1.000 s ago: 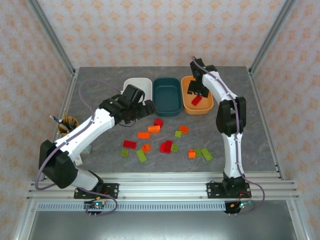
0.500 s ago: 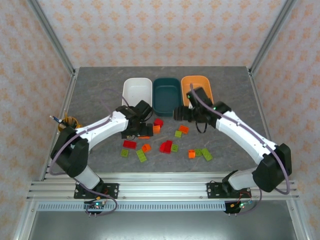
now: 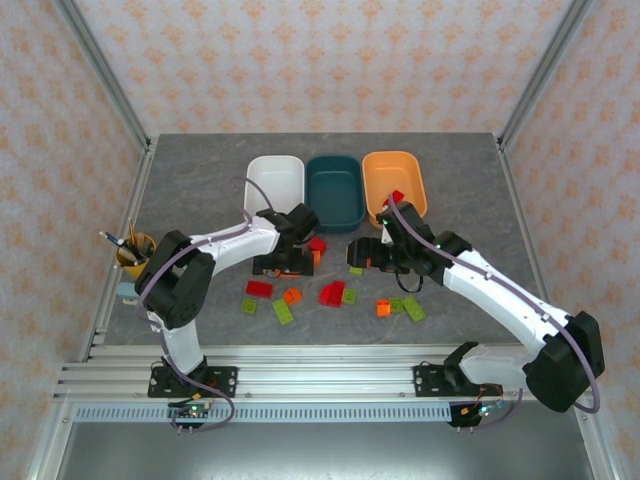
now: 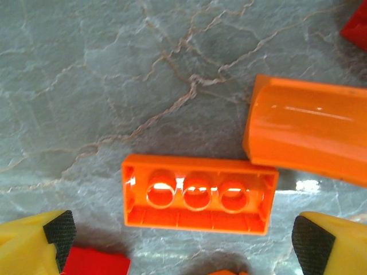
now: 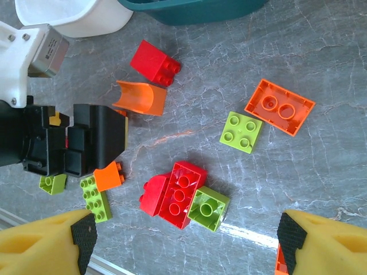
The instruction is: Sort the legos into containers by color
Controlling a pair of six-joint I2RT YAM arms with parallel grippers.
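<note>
Legos overhead?
— Scattered mid-desk, bins at twelve o'clock; one red brick lies in the orange bin.
— Left wrist?
— Left tool spread, an upturned orange brick between its pads, clear of both.
— Right wrist?
— Right tool spread, pinching nothing; red bricks at twelve.

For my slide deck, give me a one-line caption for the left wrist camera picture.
Open left gripper above an upside-down orange brick on the grey table, a curved orange piece beside it.
</note>
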